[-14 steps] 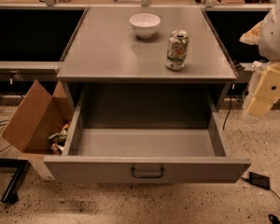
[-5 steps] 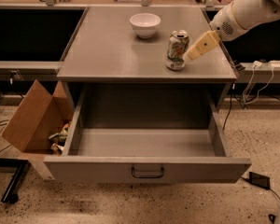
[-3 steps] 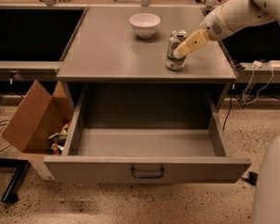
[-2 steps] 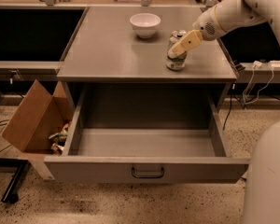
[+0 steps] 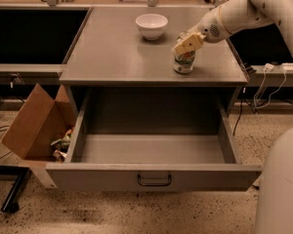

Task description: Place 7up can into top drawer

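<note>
Upper right of centre: cream gripper (image 5: 188,44) atop small white-and-green 7up can (image 5: 184,62), closure impossible to tell; could topple it through off-centre contact.

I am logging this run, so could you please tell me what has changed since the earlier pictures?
The arm swung in from the right edge, and the gripper moved leftward in the view to the top of the 7up can; whether it has hold is unclear. The can, white bowl, open top drawer and cardboard box stayed put.
</note>
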`<state>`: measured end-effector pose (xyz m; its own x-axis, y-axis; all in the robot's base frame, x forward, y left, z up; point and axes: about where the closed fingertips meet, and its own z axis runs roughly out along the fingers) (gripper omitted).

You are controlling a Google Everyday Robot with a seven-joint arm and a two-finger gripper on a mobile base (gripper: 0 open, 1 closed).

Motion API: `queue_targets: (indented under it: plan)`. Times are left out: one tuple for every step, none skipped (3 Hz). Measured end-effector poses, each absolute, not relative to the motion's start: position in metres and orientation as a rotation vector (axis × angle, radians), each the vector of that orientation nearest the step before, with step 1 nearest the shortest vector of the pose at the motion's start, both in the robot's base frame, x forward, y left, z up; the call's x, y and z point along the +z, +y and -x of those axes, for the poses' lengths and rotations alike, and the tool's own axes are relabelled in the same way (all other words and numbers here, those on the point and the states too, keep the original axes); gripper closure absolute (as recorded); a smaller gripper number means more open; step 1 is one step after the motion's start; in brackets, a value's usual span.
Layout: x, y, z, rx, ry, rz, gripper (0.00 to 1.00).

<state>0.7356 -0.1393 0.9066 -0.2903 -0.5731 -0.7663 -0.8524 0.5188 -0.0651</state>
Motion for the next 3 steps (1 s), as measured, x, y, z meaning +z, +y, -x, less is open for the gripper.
queue_targets:
  plan:
    - [0.905,-0.125,-0.724,0.508,1.970,1.203,0.64]
    - [0.913,-0.102,-0.694,0.577,1.929,1.287,0.87]
    - [0.918,-0.081,-0.654,0.689,1.904,1.352,1.00]
